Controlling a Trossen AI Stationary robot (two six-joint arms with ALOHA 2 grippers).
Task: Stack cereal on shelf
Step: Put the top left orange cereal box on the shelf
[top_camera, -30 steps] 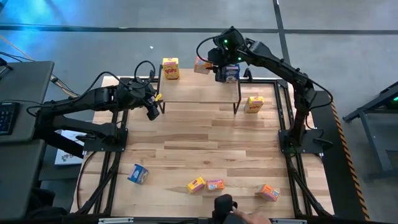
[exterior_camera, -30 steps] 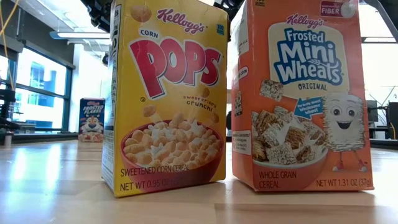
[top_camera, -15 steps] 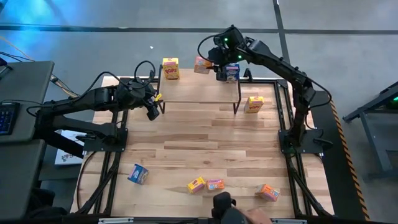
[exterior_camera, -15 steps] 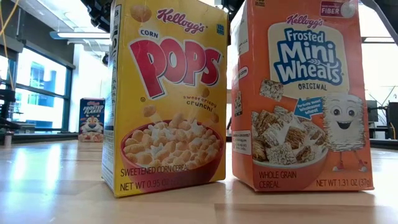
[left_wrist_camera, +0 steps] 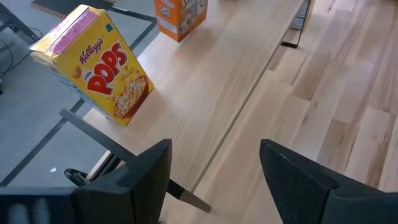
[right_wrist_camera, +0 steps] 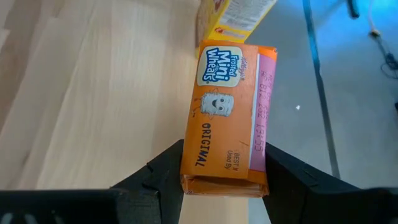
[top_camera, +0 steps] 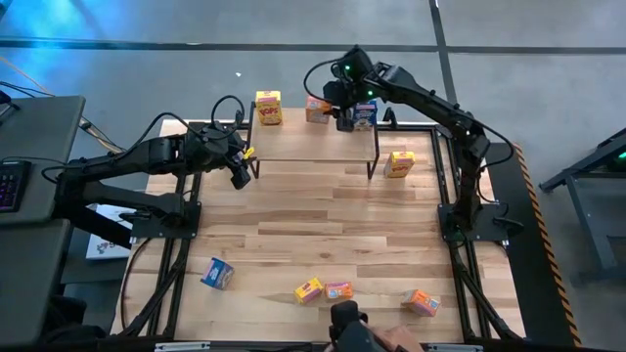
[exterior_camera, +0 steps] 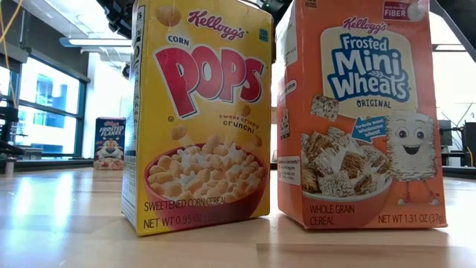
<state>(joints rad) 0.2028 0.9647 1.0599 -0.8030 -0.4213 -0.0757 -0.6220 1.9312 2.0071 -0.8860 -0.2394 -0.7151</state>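
Note:
The shelf [top_camera: 313, 145] stands at the table's far side. On it are a yellow Corn Pops box [top_camera: 268, 108] at the far left corner, an orange Mini Wheats box [top_camera: 317, 109] in the middle of the far edge, and a blue box [top_camera: 366, 114] to the right. My right gripper [top_camera: 338, 106] is shut on the orange box [right_wrist_camera: 227, 112]. My left gripper [top_camera: 240, 177] hangs open off the shelf's left end [left_wrist_camera: 214, 165], touching nothing. The left wrist view shows the yellow box [left_wrist_camera: 93, 65] and the orange box [left_wrist_camera: 180, 15] standing on the plank. My right gripper holds the orange Mini Wheats box by its end nearest the wrist [right_wrist_camera: 221, 182], pinched between the two fingers [right_wrist_camera: 163, 171], one on each broad face. The fingers slant down from above and from the table's right. The box stands on the shelf's far edge [left_wrist_camera: 177, 34].
More boxes stand on the table: yellow [top_camera: 399, 163] right of the shelf, blue [top_camera: 217, 273], yellow [top_camera: 309, 289], orange [top_camera: 338, 290] and orange [top_camera: 424, 302] along the near edge. A person's hand [top_camera: 396, 338] shows at the near edge. The mid-table boards lie between.
My right gripper has moved a little down, carrying the orange box with it at the shelf's far edge. The person's hand at the near edge has shifted.

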